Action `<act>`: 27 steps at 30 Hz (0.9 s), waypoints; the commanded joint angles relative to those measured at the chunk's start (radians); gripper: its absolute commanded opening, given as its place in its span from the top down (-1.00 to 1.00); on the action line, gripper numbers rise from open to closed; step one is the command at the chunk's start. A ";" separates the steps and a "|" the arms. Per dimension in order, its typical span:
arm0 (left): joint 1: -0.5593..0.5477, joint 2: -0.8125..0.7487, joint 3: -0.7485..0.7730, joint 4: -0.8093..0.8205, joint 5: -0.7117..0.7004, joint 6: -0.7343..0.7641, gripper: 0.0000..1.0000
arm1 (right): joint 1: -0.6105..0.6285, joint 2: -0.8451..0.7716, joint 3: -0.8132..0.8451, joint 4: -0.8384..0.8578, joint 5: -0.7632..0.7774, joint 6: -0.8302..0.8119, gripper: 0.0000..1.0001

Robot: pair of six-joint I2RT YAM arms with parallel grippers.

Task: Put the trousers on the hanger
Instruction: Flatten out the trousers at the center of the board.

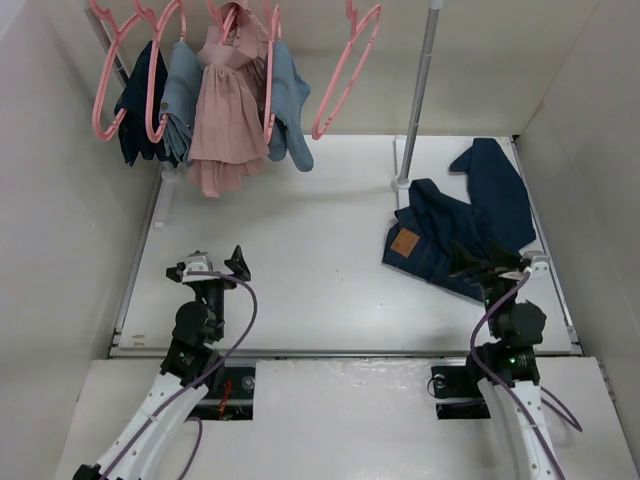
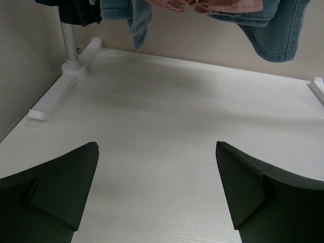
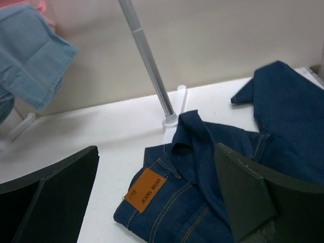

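The trousers are dark navy jeans lying crumpled on the white table at the right, with a tan patch at the waistband. They lie in the lower right of the right wrist view, patch at their left end. An empty pink hanger hangs from the rail at the top, right of the clothes; other pink hangers there carry garments. My right gripper is open and empty, well above the near edge of the jeans. My left gripper is open and empty over bare table at the left.
A pink dress, lighter denim garments and a dark garment hang at the back left. The rack's right pole stands just behind the jeans; its left foot lies at the left wall. White walls close both sides.
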 commanded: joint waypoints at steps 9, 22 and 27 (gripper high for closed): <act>0.002 0.031 0.073 -0.174 0.420 0.336 -1.00 | 0.007 0.553 0.443 -0.228 0.297 -0.061 -1.00; 0.002 0.146 0.256 -0.584 0.587 0.749 -1.00 | 0.311 1.031 0.585 -0.389 0.188 -0.696 -1.00; 0.002 0.168 0.276 -0.593 0.609 0.735 -1.00 | 0.372 1.245 0.631 -0.371 0.132 -0.709 -1.00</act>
